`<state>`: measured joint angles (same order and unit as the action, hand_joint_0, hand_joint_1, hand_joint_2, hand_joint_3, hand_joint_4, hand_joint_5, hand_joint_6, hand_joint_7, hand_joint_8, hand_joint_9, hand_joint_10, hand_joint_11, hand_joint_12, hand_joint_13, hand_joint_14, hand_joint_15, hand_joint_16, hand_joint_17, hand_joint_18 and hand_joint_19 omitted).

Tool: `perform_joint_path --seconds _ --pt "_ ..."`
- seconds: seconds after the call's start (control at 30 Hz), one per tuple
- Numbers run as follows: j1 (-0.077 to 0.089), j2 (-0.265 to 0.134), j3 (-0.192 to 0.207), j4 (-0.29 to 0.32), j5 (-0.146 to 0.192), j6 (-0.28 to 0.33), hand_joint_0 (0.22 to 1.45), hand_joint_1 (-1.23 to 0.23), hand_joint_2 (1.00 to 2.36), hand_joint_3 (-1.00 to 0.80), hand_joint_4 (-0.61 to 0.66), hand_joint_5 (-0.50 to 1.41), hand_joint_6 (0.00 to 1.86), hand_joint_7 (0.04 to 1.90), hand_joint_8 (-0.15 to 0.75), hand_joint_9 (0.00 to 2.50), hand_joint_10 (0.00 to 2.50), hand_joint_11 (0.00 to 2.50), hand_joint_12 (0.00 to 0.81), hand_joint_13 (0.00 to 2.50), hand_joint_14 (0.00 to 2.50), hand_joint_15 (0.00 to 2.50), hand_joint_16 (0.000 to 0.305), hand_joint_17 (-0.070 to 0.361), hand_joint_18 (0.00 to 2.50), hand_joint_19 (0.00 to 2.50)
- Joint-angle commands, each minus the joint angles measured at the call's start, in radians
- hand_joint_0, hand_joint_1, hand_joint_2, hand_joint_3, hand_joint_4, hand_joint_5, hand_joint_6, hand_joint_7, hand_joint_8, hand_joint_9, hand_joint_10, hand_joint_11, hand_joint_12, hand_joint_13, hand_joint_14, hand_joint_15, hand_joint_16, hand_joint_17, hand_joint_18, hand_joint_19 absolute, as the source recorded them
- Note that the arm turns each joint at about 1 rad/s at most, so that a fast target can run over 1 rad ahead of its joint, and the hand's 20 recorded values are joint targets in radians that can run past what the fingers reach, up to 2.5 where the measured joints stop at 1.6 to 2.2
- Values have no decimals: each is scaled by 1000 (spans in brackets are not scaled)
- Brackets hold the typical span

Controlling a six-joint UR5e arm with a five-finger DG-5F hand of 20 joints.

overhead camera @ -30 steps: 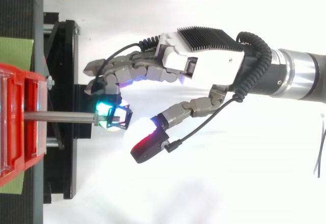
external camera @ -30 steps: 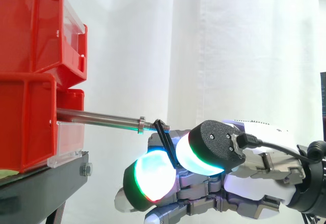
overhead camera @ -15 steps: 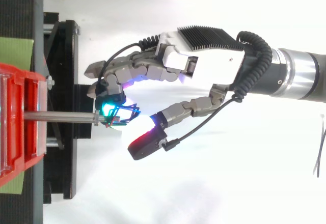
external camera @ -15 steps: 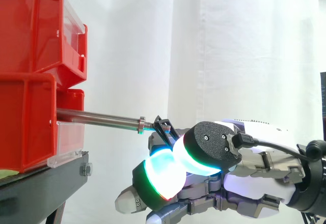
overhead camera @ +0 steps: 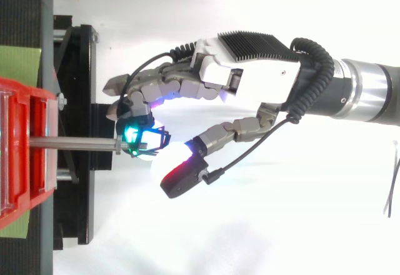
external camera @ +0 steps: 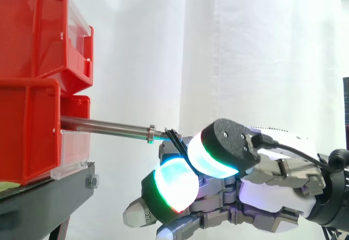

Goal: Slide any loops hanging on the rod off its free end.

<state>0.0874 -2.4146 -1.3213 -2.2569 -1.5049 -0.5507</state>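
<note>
A steel rod [external camera: 109, 125] sticks out level from the lower red bin [external camera: 27, 136] toward the right, and its collared free end sits just left of my hand. A thin black loop [external camera: 173, 136] hangs right at that tip. From above, the loop [overhead camera: 156, 139] lies just past the end of the rod [overhead camera: 75, 142]. My hand [external camera: 272, 185] comes in from the right, below and beyond the tip. Its fingers are curled, and the loop sits caught between the glowing pads [external camera: 172, 188]. The thumb [overhead camera: 181, 178] stands a little apart from it, on the camera's side.
Two red bins are stacked on a black stand [external camera: 43, 196], the upper bin [external camera: 32, 27] above the rod. In the top view the stand [overhead camera: 81, 100] runs under the rod's middle, with a green mat [overhead camera: 19, 65] beside it. A white curtain [external camera: 245, 49] hangs behind.
The loop has tipped and shifted slightly at the rod's tip. The thumb pad has risen a little and the curled fingers have shifted around the loop. The arm has barely moved.
</note>
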Motion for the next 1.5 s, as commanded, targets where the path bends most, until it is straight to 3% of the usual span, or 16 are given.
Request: perform_joint_path --seconds 0.0,0.33,1.13,1.27,1.47 --pt "0 0 -1 0 0 0 632 -439 1010 -391 200 -104 590 1397 291 700 3 101 322 465 0 0 47 105 550 418" --pt "0 -1 22 -7 2 0 610 -574 1021 -186 191 -142 696 1280 296 690 6 168 325 472 0 0 47 105 571 404" --pt "6 0 28 -10 0 -2 620 -597 1021 -182 178 -156 750 1237 290 696 7 196 326 457 0 0 47 105 571 396" --pt "5 0 28 -23 -29 -5 621 -596 1021 -183 184 -157 750 1229 290 693 6 187 325 456 0 0 47 105 570 396" --pt "2 11 28 -93 -61 -5 620 -595 1021 -180 182 -158 750 1234 288 688 6 186 324 449 0 0 47 105 567 396"
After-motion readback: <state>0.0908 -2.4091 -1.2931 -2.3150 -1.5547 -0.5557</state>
